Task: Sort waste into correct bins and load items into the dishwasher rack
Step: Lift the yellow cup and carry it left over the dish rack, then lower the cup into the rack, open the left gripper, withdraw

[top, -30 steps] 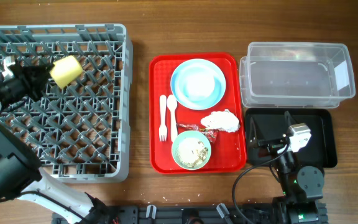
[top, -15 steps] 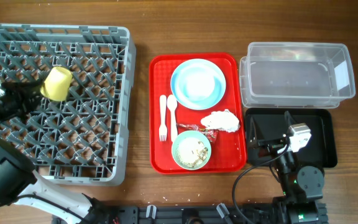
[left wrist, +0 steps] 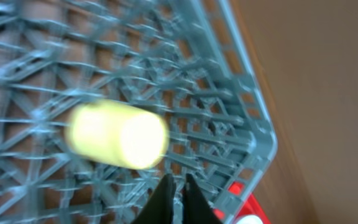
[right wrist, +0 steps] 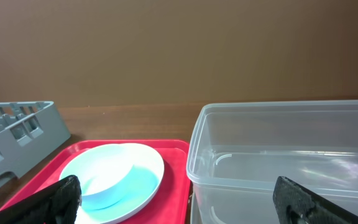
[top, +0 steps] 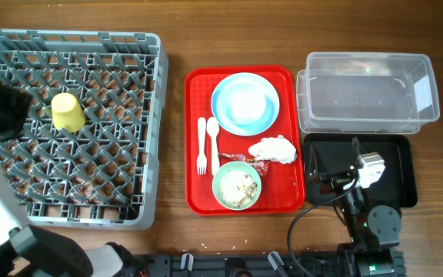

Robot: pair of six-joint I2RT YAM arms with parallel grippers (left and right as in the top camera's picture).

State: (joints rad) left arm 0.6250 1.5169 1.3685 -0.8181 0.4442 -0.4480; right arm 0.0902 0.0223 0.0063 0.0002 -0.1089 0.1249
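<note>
One item loaded: yellow cup [top: 68,112] now released, resting in dishwasher rack [top: 141,138], far left. Left end effector [left wrist: 174,186] withdrawn, fingers together. Right end effector [right wrist: 179,202] idle, spread apart. Plate [top: 244,103], bowl [top: 237,185], cutlery and waste remain on red tray [top: 194,138].

A brown wooden table [top: 177,31] spreads under my two arms, carrying four things directly on its surface. Beneath my left hand sits the large square grey plastic crate with upright pegs [top: 154,138], filling the table's left side. Between my hands lies the flat red rectangular plastic tray [top: 194,192], apart from the crate with a strip of bare wood between them. Ahead of my right hand stands the clear rectangular plastic tub [top: 368,92]. Directly under that hand rests the shallow black rectangular tray [top: 402,165], touching or nearly touching the tub's near edge.
</note>
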